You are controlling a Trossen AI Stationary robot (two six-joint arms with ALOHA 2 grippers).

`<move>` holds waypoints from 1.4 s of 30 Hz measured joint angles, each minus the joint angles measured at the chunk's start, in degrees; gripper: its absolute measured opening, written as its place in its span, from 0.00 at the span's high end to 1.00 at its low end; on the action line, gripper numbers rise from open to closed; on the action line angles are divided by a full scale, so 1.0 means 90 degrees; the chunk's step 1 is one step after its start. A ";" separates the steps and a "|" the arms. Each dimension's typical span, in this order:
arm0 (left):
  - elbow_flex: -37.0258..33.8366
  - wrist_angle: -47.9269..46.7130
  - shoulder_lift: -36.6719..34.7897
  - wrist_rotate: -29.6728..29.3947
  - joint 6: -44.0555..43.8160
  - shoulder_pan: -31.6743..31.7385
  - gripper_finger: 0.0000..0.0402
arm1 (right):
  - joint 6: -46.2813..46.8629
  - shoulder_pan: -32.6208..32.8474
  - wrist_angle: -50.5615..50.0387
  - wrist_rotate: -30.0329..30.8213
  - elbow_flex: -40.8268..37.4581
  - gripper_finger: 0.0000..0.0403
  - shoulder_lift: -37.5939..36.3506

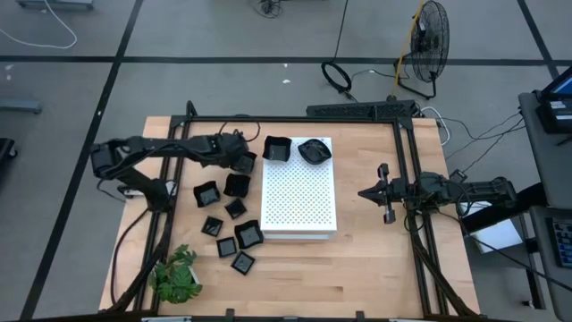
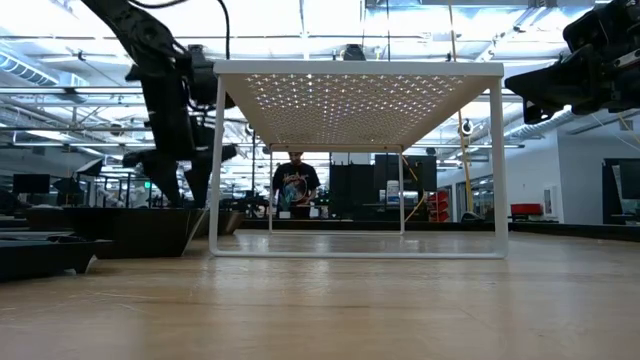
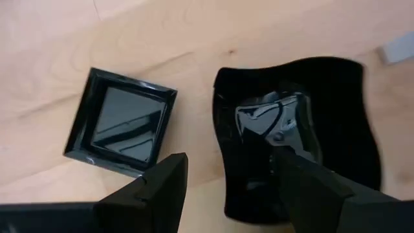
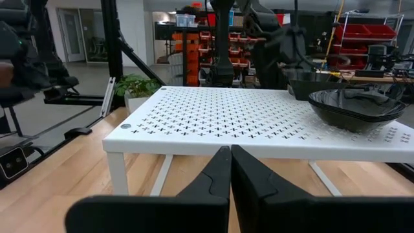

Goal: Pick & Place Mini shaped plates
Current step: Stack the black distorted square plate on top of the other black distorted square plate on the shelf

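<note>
Board mid-table, plates on it and to its left.
I see two plates (image 1: 276, 148) (image 1: 314, 150) on the board's (image 1: 299, 201) far end, eight more (image 1: 224, 212) on the table (image 1: 357, 268) left of it, a plant (image 1: 176, 273) at the near-left corner.

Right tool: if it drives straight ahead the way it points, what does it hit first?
Likely the white perforated metal board: the shut right tool points at its near edge or just under it, between the legs. Height is hard to judge.
</note>
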 joint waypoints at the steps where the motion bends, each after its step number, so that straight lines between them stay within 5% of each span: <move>1: -0.0002 -0.0022 0.0036 0.0041 -0.0011 0.0043 0.43 | 0.0000 -0.0001 -0.0002 0.0000 0.0001 1.00 0.0001; 42: -0.0005 0.0317 0.0592 0.0245 0.0196 0.0335 0.45 | 0.0000 -0.0001 0.0000 0.0000 0.0000 1.00 0.0001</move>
